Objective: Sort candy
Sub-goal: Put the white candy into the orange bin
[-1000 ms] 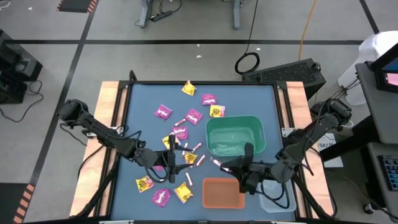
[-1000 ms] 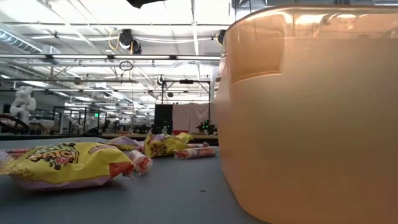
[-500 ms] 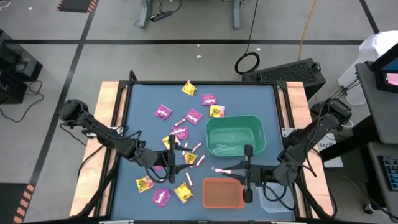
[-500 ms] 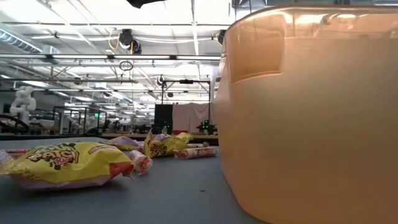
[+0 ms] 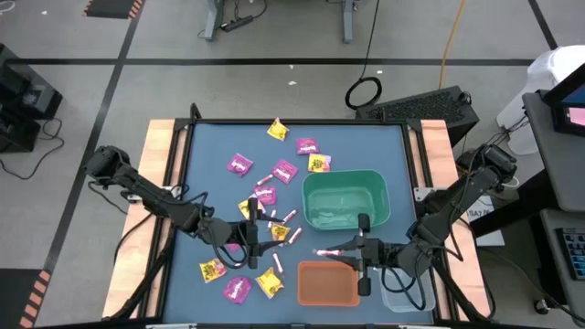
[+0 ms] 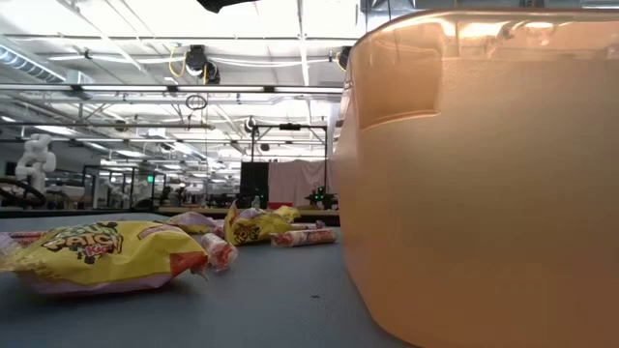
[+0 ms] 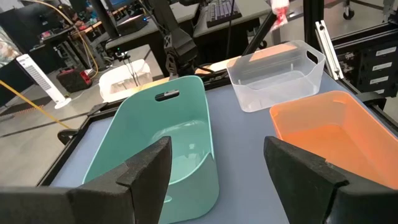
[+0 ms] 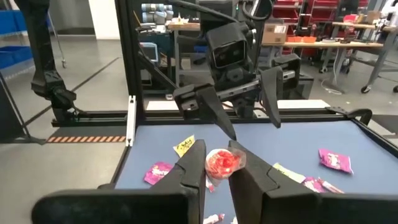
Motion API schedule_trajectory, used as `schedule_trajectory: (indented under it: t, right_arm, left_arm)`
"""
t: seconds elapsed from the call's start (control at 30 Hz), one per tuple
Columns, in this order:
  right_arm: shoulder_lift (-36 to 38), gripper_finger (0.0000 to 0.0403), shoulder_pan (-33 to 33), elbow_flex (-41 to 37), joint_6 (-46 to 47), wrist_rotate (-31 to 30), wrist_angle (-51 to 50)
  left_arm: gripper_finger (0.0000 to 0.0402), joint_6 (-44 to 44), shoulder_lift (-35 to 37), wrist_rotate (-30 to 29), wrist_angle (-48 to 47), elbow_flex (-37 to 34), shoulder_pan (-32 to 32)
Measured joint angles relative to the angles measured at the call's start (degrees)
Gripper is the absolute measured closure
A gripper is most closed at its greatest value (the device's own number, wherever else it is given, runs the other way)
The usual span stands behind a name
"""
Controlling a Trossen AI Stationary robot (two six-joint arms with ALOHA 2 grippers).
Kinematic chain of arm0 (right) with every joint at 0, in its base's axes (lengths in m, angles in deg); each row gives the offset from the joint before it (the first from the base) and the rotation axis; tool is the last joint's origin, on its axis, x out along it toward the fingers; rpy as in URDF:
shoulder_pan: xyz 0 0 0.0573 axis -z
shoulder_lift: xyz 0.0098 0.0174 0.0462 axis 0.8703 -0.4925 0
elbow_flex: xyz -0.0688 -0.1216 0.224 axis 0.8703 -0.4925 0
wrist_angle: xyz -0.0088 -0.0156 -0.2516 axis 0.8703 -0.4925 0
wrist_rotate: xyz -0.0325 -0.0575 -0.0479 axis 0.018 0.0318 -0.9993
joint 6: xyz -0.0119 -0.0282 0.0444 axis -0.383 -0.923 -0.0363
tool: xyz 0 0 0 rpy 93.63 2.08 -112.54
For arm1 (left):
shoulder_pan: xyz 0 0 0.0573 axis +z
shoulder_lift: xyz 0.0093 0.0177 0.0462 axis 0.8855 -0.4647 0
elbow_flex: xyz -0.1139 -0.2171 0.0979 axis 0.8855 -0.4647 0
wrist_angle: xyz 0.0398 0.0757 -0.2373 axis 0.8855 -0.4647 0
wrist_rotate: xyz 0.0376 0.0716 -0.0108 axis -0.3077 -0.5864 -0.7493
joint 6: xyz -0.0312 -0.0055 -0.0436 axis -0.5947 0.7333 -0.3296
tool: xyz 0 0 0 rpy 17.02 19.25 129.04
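The candy lies scattered on the blue table: magenta packets [image 5: 239, 164], yellow packets [image 5: 269, 283] and pink-white sticks [image 5: 284, 217]. My right gripper [image 5: 353, 249] hovers between the green bin [image 5: 345, 203] and the orange bin [image 5: 326, 284], shut on one pink-white stick [image 5: 329, 249]. My left gripper [image 5: 260, 234] hangs open above the candy at the table's middle left, with nothing between its fingers [image 7: 146, 169]. My right gripper pinches one end of the pink-white stick [image 8: 222, 165] between its two fingers [image 8: 194, 163]. The fingers lie about level and come from the table's right side. The stick runs on along them toward the left, its free end [image 5: 318, 250] lifted clear over the table by the orange bin's far rim.
A clear bin [image 5: 408, 291] stands at the near right corner beside the orange bin. In the low view the orange bin's wall [image 6: 484, 184] fills the right half, with a yellow packet [image 6: 106, 253] and sticks [image 6: 306, 236] lying to its left. Wooden rails [image 5: 157, 183] edge the table.
My right gripper has rolled about its own pointing line while staying in place between the bins. The stick has turned with it and now lies about level. The grip has not changed.
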Motion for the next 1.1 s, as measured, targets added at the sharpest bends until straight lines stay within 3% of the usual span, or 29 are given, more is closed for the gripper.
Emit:
schedule_trajectory:
  t: [0.5, 1.1]
  right_arm:
    - [2.69, 0.0359, -3.13, -0.02, 0.02, -0.34, -8.32]
    - [23.61, 0.0359, -2.71, -0.02, 6.22, -0.17, -40.87]
  left_arm:
    - [0.0142, -0.07, 0.0, 0.0, 0.02, 0.0, 0.0]
    - [0.0142, -1.57, 0.02, 0.0, 0.46, 0.0, 0.07]
